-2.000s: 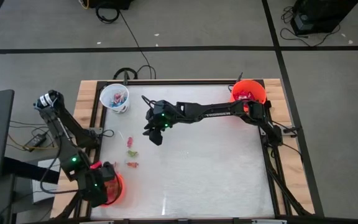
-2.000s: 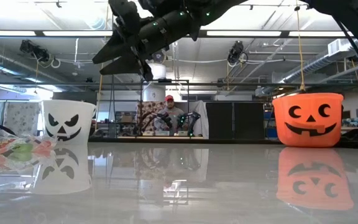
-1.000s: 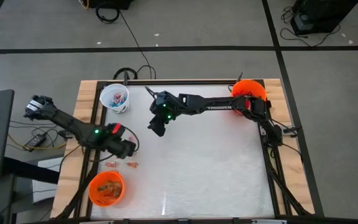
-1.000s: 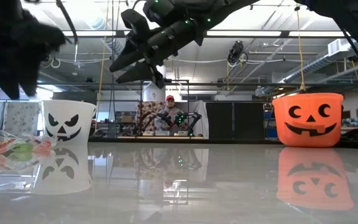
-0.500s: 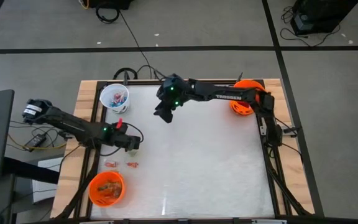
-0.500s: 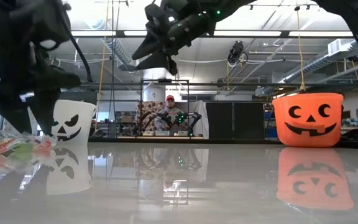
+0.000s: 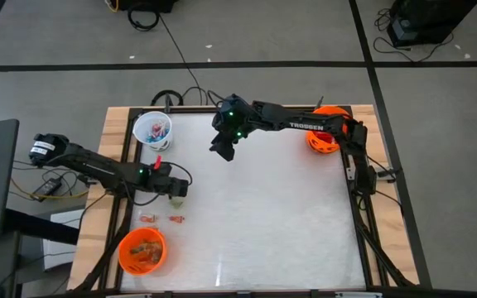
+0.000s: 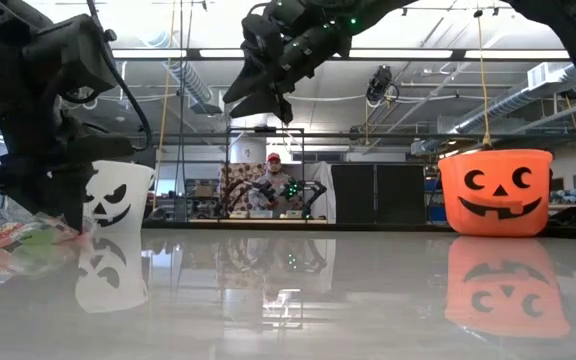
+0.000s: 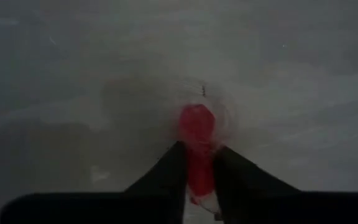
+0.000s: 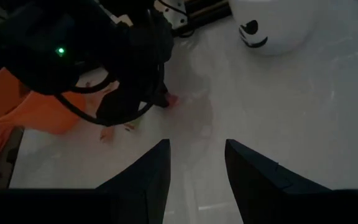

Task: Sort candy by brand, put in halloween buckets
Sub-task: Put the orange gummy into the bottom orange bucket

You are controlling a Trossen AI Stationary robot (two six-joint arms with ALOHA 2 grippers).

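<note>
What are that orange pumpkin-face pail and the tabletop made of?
The orange pumpkin-face pail looks like smooth moulded plastic, evenly coloured with a printed black face. The pale table surface appears to be a glossy hard sheet, since it mirrors the pails; its exact material is unclear.

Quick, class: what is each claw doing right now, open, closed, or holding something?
Left claw: closed on a small red wrapped candy at the tabletop.
Right claw: open and empty, raised above the table.
</note>
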